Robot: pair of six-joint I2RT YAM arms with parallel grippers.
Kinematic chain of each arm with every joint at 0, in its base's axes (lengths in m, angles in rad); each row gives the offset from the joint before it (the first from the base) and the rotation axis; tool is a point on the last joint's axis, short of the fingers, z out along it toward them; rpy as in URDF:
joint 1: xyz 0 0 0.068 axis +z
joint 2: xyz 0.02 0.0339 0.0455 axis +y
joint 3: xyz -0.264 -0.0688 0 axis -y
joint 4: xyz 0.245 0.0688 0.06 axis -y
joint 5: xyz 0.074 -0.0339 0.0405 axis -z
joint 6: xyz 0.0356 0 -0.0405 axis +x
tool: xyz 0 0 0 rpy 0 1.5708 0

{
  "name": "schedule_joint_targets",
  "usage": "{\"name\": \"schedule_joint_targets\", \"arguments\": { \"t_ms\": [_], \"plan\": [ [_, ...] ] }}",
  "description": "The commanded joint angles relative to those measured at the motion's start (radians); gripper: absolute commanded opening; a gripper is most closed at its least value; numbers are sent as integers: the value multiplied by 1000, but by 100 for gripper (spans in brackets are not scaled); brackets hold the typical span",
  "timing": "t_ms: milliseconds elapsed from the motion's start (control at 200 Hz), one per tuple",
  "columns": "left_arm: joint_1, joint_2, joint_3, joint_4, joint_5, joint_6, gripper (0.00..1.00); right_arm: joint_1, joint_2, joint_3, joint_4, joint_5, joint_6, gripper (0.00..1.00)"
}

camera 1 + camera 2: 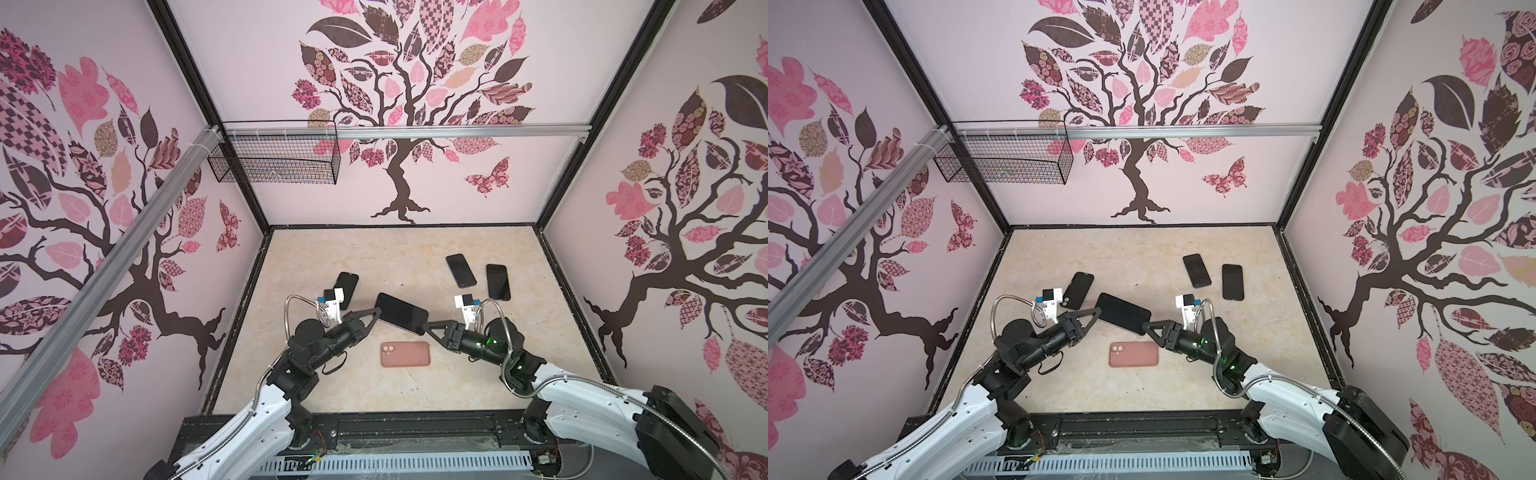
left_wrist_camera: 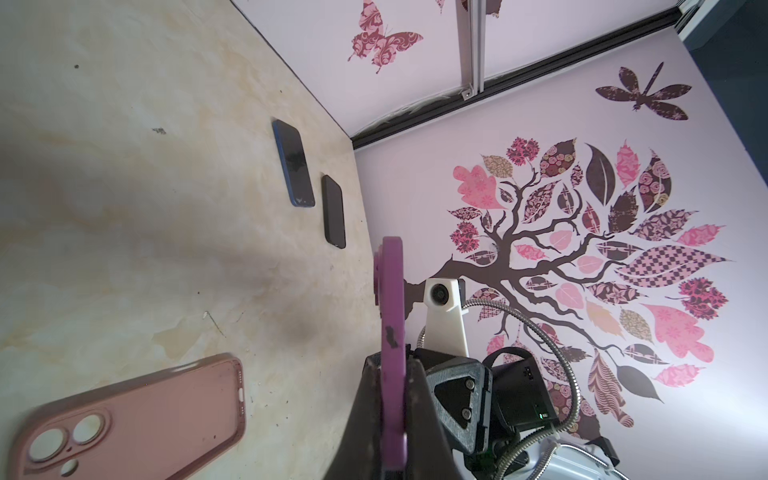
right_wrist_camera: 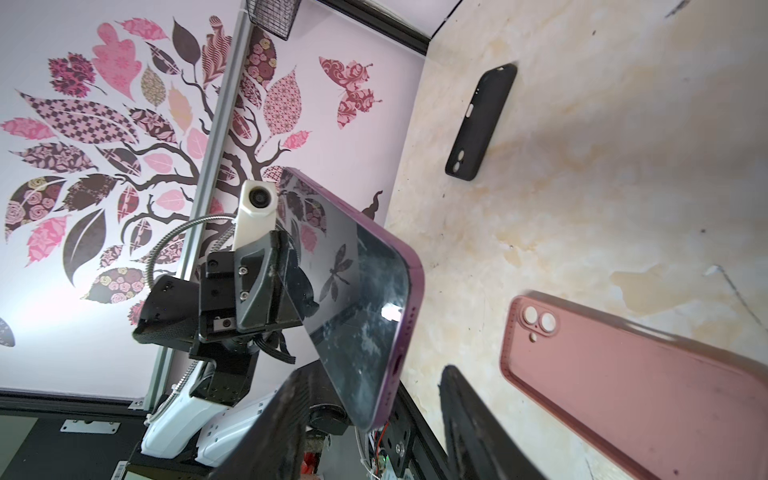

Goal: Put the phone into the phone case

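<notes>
The phone (image 1: 401, 311) (image 1: 1123, 312), purple-edged with a dark screen, hangs tilted above the table between both grippers. My left gripper (image 1: 376, 311) (image 2: 392, 365) is shut on its left end; in the left wrist view the phone (image 2: 390, 291) shows edge-on between the pads. My right gripper (image 1: 424, 326) (image 3: 378, 370) straddles the phone's (image 3: 357, 291) right corner, jaws apart, with a clear gap on one side. The pink phone case (image 1: 405, 354) (image 1: 1133, 354) (image 2: 137, 415) (image 3: 623, 395) lies flat, open side up, just in front of the held phone.
A black case (image 1: 347, 289) (image 3: 482, 120) lies behind my left gripper. Two dark phones (image 1: 460, 270) (image 1: 498, 281) lie at the back right. A wire basket (image 1: 274, 156) hangs on the back-left wall. Walls close in the table on three sides.
</notes>
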Motion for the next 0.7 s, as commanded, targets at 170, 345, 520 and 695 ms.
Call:
{"name": "schedule_joint_targets", "arguments": {
  "t_ms": [170, 345, 520, 695],
  "plan": [
    [2, 38, -46, 269, 12, -104, 0, -4, 47, 25, 204, -29, 84, 43],
    [3, 35, -49, 280, 10, -110, 0, -4, 59, 29, 269, -32, 100, 37],
    [2, 43, -67, 319, 13, -131, 0, -3, 93, 29, 357, -37, 139, 32],
    [2, 51, -102, 375, 7, -161, 0, -4, 124, 39, 422, -42, 168, 25]
  ]
}}
